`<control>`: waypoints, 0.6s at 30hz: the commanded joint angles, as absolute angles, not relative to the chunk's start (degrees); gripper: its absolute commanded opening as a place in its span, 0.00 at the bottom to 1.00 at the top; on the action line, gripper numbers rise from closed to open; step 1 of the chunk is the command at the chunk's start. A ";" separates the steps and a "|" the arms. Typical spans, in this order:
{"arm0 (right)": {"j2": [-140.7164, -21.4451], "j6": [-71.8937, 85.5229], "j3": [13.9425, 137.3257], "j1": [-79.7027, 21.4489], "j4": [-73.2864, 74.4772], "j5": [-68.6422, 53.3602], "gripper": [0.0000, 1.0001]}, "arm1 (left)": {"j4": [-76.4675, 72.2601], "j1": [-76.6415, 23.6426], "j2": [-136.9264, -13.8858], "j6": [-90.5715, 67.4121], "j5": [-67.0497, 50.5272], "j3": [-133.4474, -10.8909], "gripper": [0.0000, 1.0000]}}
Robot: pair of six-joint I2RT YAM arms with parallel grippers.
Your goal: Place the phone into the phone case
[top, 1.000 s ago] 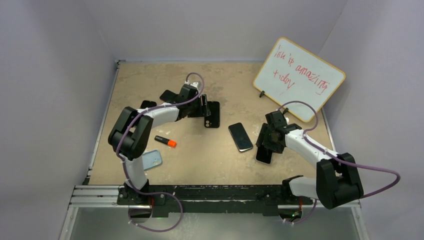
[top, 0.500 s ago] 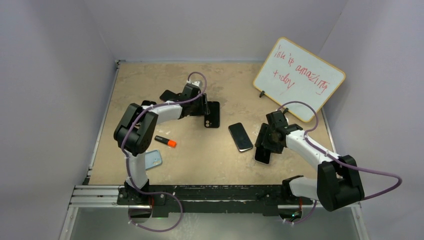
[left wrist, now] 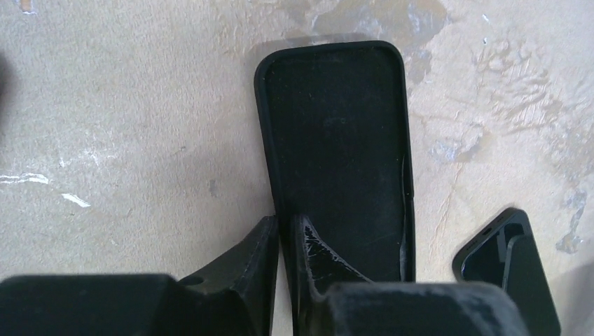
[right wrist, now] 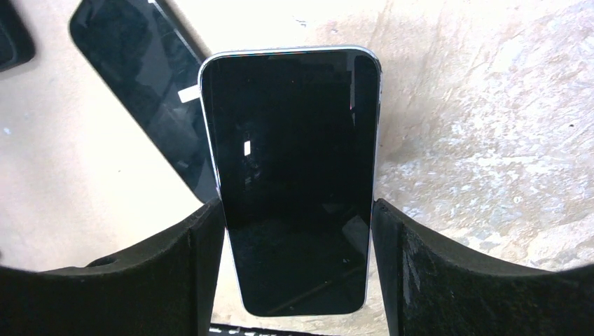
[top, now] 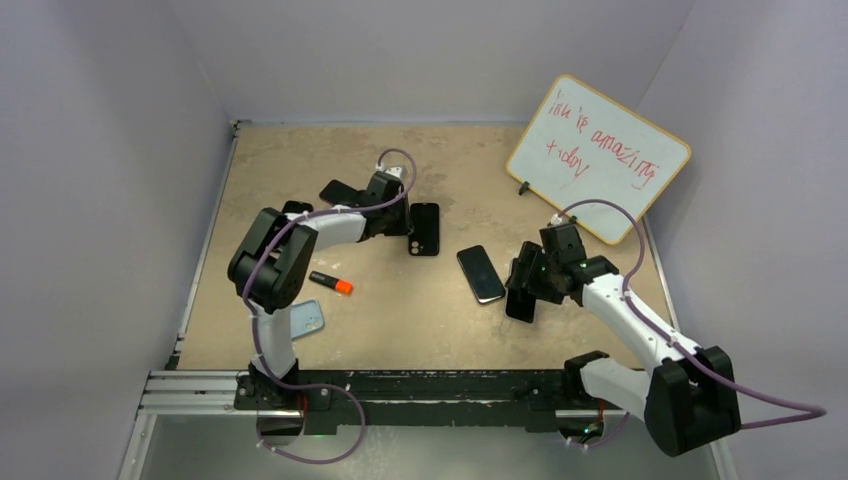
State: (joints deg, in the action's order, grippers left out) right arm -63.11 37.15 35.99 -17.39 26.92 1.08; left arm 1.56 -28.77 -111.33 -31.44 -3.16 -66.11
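1. R gripper: jaws fairly wide, clamped on the phone across its two long edges, low on the body. Matte blk pads sit flat vs. its sides.
2. Phone: slim rect. slab w/ rounded corners, glossy blk glass face and a thin silver rim. Screen dark, only small reflections. From the top cam it's in the table's right half, btwn centre and right edge. Can't tell if its low end touches the table.
3. 2nd phone: same slab shape, glossy and dark. Lies flat, face up, just beside the held one on the centre side.
4. L gripper: jaws narrow, pinching the case by one long side wall, one finger outside the lip and one inside.
5. Case: matte blk and rubbery-looking, a shallow rounded-rect. tray w/ raised lip. Open side up, flat on the table, abt mid-table and a bit twd the far edge. Well apart from the phone.
6. Table: tan, grainy, mottled w/ pale scuffs.
7. Whiteboard: at far-right corner, propped tilted. White face, pale wood frame, red scrawl.
8. Marker: blk barrel, orange cap, twd left edge.
9. Blue case: pale, rounded corners, near the near-left corner, partly hidden by the L arm.
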 commanded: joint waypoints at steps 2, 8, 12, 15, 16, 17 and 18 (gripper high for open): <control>-59.23 36.29 36.23 -18.02 27.33 -3.13 0.49 | 5.46 -29.94 -108.52 -30.06 -2.76 -63.44 0.06; -56.41 36.98 36.06 -18.53 27.12 -5.59 0.48 | 9.52 -31.98 -102.60 -30.83 -0.16 -60.20 0.00; -55.42 38.00 35.70 -19.30 26.23 -6.85 0.47 | 13.23 -34.69 -98.86 -32.90 3.60 -57.21 0.00; -55.87 38.60 35.98 -20.41 25.61 -7.70 0.47 | 13.65 -36.04 -95.13 -36.24 5.15 -52.45 0.00; -56.05 38.86 36.10 -20.99 25.43 -7.73 0.47 | 12.79 -36.53 -93.77 -37.62 4.76 -50.78 0.00; -56.27 39.17 36.33 -21.50 25.24 -7.73 0.47 | 11.96 -37.09 -92.69 -39.04 4.22 -49.48 0.00; -56.41 39.62 36.65 -22.03 24.88 -7.73 0.47 | 12.00 -37.54 -91.61 -40.23 3.71 -48.67 0.01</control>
State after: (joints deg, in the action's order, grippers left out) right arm -56.60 37.93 35.97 -20.29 27.05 -5.65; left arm 11.40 -36.12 -97.06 -34.00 2.90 -52.80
